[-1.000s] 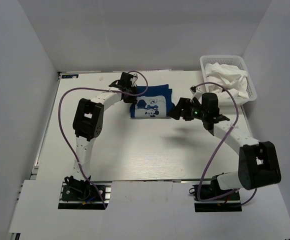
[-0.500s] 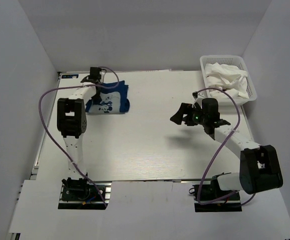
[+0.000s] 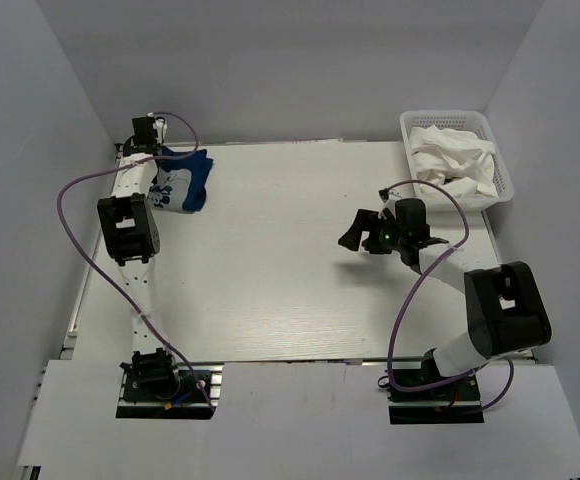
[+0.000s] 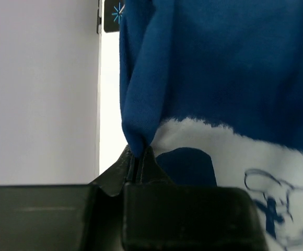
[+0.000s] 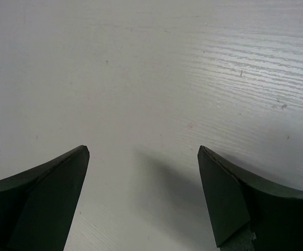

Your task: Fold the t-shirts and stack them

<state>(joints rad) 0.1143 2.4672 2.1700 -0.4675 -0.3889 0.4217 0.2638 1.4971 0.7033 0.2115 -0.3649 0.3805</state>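
The left hand (image 4: pixel 139 158) is clamped shut on a bunched edge of the navy t-shirt (image 4: pixel 219 63), the cloth pinched thin between its fingertips. The printed, folded bundle sits at the far left corner of the bench (image 3: pixel 270 290). Whether it lies fully down or is partly lifted I cannot tell. This looks like setting the folded shirt down as the base of the stack. To do it well, the hand should lower until the fold lies flat, then let go and draw straight back, so the fingers do not drag the layers open. The side wall and bench edge are close, leaving little room to swing. The right hand (image 3: pixel 353 235) is spread wide and holds nothing, hovering over bare bench right of the middle. The white t-shirt (image 3: pixel 450 155) lies crumpled in the basket (image 3: pixel 504 172) at the far right corner, well apart from the navy one. The basket's wall and the arm's own purple cable (image 3: pixel 440 200) stand nearest in its way.
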